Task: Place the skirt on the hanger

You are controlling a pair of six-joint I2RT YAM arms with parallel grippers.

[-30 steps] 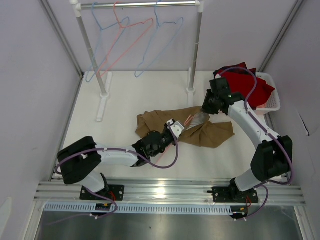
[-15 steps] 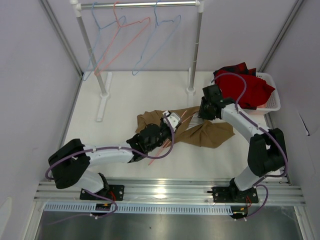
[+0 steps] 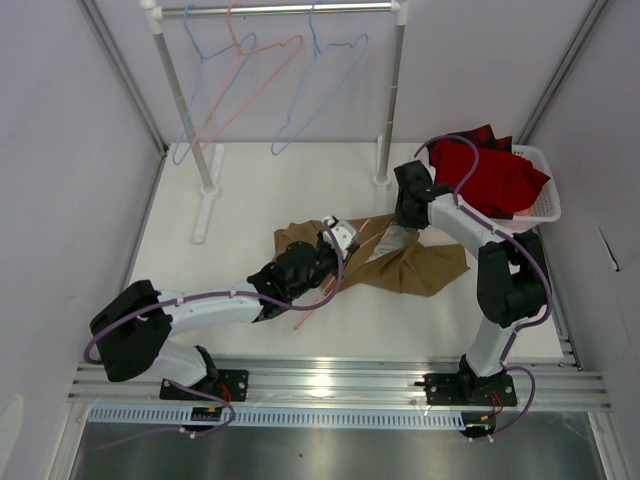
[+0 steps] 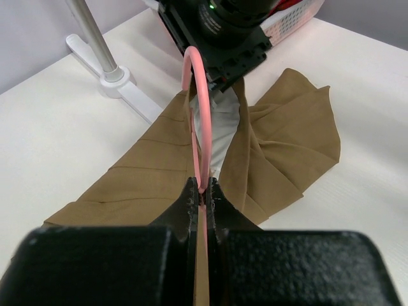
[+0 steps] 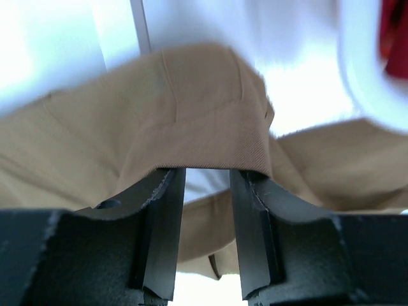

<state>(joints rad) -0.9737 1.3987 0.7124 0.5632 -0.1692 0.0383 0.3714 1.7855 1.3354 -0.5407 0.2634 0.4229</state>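
The tan-brown skirt (image 3: 425, 266) lies crumpled mid-table, its pale lining (image 4: 221, 131) showing at the opening. My left gripper (image 3: 338, 248) is shut on the wire of the salmon-pink hanger (image 4: 194, 95), whose curved end reaches into the skirt's opening. In the left wrist view the wire is pinched between the fingertips (image 4: 191, 191). My right gripper (image 3: 404, 218) is at the skirt's far edge. In the right wrist view its jaws (image 5: 207, 177) stand apart, with the skirt's hem band (image 5: 210, 137) draped across the tips.
A clothes rail (image 3: 280, 10) on two posts stands at the back, with light blue hangers (image 3: 320, 90) and another pink one (image 3: 250, 80) on it. A white basket (image 3: 540, 205) holding red cloth (image 3: 492, 175) sits at the right.
My right gripper has come down at the skirt's far edge and its jaws have widened. My left arm has barely moved, keeping the hanger at the skirt's opening.
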